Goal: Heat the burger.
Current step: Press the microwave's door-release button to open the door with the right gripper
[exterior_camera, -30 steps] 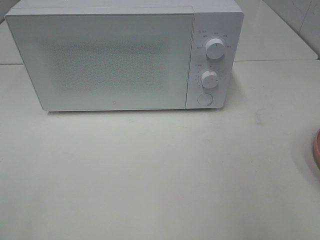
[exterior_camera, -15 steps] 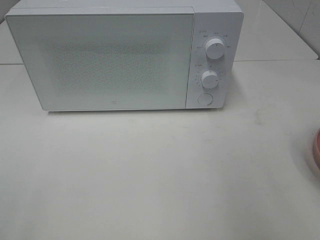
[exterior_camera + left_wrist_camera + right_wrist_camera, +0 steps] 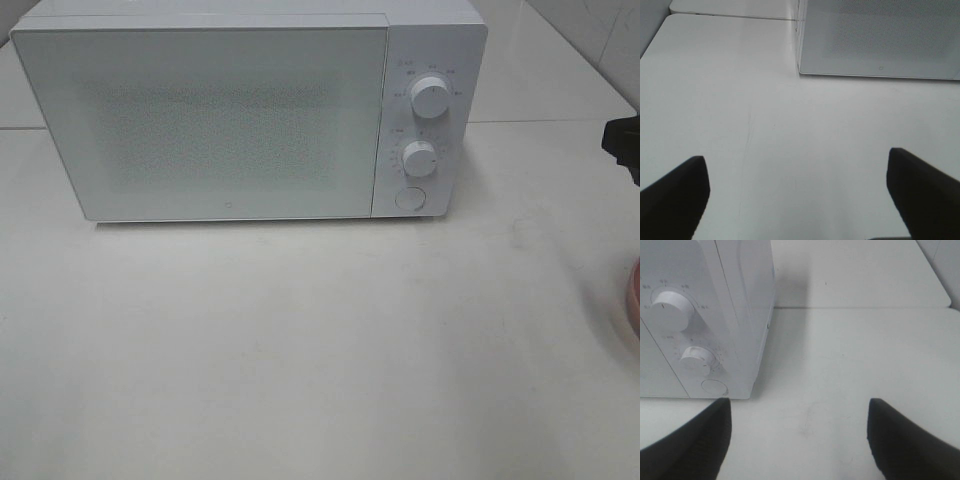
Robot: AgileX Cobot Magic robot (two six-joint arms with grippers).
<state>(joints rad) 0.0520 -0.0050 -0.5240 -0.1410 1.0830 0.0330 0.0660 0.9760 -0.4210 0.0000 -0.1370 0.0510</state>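
We see the black left gripper (image 3: 796,156) and black right gripper (image 3: 799,401) spread wide, holding nothing, over the white tabletop (image 3: 300,350) beside the closed white box-shaped microwave (image 3: 200,120).

You're working in soft, even light from above, and everything looks washed out. In the high view the white table (image 3: 300,350) and the microwave (image 3: 200,120) nearly blend together. Only a thin, faint shadow runs along the microwave's base, with a softer one on its right side. In the wrist views, the left end effector (image 3: 797,195) and right end effector (image 3: 800,425) show as black, featureless, soft-edged shapes. The table beyond them is mildly grainy.
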